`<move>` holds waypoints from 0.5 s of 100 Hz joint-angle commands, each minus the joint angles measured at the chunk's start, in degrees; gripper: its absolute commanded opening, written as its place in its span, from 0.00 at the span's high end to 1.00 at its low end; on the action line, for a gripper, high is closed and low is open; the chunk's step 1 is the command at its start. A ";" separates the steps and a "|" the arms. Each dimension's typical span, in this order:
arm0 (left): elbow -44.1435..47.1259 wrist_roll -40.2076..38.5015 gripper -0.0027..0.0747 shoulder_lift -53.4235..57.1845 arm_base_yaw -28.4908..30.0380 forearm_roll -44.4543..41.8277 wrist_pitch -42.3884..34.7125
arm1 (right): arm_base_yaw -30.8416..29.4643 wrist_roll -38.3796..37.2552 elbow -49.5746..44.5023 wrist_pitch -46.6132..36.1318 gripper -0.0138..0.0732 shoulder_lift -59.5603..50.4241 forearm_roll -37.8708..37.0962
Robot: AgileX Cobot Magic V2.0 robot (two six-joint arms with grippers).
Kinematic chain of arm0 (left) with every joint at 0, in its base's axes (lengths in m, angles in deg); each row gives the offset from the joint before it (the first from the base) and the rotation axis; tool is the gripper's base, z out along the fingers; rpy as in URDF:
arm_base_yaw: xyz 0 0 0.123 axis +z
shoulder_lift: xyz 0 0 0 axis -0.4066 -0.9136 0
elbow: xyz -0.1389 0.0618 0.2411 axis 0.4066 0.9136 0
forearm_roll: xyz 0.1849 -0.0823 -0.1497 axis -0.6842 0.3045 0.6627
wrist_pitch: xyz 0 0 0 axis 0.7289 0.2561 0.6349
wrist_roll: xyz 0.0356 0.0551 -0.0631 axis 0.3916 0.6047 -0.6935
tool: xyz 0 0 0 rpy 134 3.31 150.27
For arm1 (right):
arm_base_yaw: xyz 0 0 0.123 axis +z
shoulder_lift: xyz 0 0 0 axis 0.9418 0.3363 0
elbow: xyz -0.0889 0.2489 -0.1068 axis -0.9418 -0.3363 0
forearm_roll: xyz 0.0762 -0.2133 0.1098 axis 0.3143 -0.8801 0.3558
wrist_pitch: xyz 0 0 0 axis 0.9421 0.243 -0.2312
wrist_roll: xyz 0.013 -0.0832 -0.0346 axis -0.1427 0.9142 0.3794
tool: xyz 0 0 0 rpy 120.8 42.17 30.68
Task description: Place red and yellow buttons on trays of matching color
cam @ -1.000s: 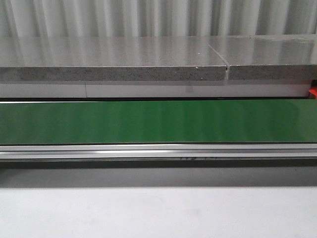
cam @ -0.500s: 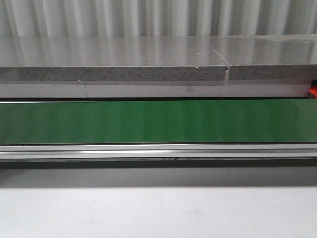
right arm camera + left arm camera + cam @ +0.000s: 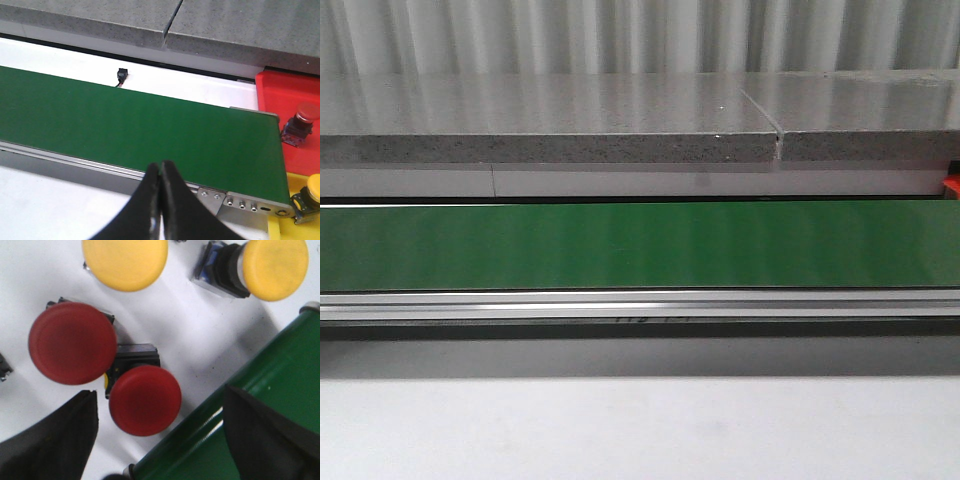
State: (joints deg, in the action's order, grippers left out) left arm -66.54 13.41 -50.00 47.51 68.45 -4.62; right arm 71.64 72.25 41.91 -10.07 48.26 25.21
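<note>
In the left wrist view my left gripper [image 3: 160, 440] is open above a small red button [image 3: 145, 400] that lies between its fingers on the white table. A larger red button [image 3: 72, 342] touches it. Two yellow buttons [image 3: 125, 262] [image 3: 274, 269] lie farther off. In the right wrist view my right gripper [image 3: 160, 172] is shut and empty over the near edge of the green belt [image 3: 125, 125]. A red tray [image 3: 287, 100] holds a red button [image 3: 300, 122]. A yellow tray [image 3: 300, 222] holds a yellow button [image 3: 312, 192]. Neither gripper shows in the front view.
The green conveyor belt [image 3: 640, 245] runs across the front view, with a metal rail [image 3: 640, 305] on its near side and a grey stone shelf [image 3: 550, 130] behind. The belt end [image 3: 270, 405] lies close beside the small red button, under the left gripper's other finger.
</note>
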 commanded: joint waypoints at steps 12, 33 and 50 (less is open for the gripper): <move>-3.14 -4.30 0.36 -0.43 0.23 1.43 0.81 | 0.00 0.07 1.49 -3.93 0.91 0.21 -0.12; -3.14 -5.15 0.44 -2.05 0.23 1.43 1.89 | 0.00 0.07 1.49 -3.93 0.91 0.21 -0.12; -3.23 -5.15 0.57 -2.05 0.23 1.43 1.89 | 0.00 0.07 1.49 -3.93 0.91 0.21 -0.12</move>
State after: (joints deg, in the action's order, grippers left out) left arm -67.93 8.96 -54.59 47.51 68.73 -2.80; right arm 71.64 72.25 41.91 -10.07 48.26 25.21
